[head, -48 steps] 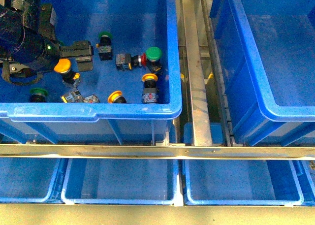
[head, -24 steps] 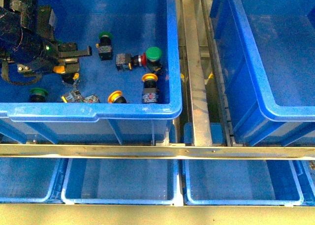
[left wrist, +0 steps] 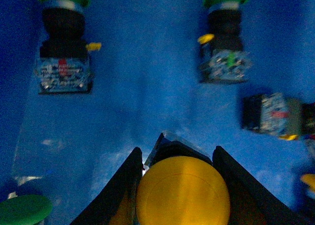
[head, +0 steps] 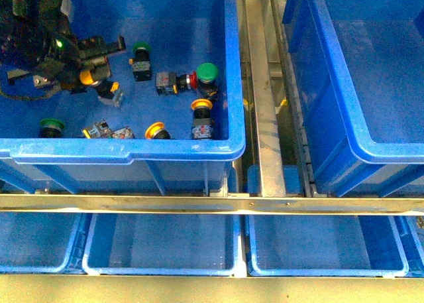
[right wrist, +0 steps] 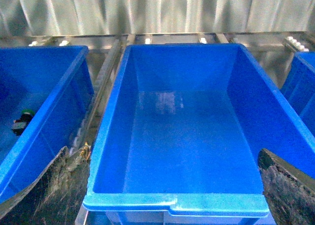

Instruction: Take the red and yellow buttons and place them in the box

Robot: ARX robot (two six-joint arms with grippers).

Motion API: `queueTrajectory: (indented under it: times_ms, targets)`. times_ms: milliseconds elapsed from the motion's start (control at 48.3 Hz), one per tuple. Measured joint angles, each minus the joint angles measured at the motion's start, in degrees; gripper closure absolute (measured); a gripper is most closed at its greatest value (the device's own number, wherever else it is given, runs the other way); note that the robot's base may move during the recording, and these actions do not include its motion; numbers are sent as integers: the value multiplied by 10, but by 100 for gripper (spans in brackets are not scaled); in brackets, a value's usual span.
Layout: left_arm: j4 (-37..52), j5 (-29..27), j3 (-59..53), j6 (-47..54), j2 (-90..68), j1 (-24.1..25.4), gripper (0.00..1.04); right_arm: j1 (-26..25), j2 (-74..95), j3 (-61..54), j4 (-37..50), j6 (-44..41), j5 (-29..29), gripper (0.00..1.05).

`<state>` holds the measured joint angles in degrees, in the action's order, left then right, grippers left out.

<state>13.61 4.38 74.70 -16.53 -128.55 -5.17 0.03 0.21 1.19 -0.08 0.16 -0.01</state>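
Note:
My left gripper [head: 93,69] is shut on the yellow button [head: 88,76] and holds it just above the floor of the left blue crate [head: 233,64]. The left wrist view shows the orange-yellow cap [left wrist: 182,193] wedged between the two dark fingers [left wrist: 118,193]. A red button [head: 191,81] lies on its side mid-crate. Two more yellow-capped ones [head: 202,105] [head: 154,130] sit near the front wall. The box [head: 358,84] stands to the right. In the right wrist view my right gripper [right wrist: 162,151] hangs open above the box's near rim [right wrist: 177,203]. It holds nothing.
Green-capped switches [head: 207,71] [head: 140,49] [head: 51,124] lie among the buttons. A metal rail [head: 262,84] runs between the two crates. Shallow blue trays [head: 159,243] [head: 324,243] line the lower shelf in front.
The left gripper closed on the yellow button, then rose and drew back with it. The button's body now hangs tilted below the fingers. Other buttons stayed put.

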Motion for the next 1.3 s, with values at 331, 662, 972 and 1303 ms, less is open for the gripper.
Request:
queueTrajectory:
  times_ms: [331,662,972,1303]
  targets:
    - [-21,92,-29,-79,86,-3,70,0,0,0,0,0,0,6]
    - [-30,194,-109,-151,223,-49,71,0,0,0,0,0,0,6]
    - [-22,223,-167,-231,264,-72,71,0,0,0,0,0,0,6]
    - [35,257,-173,-356,269,-149,71,0,0,0,0,0,0,6]
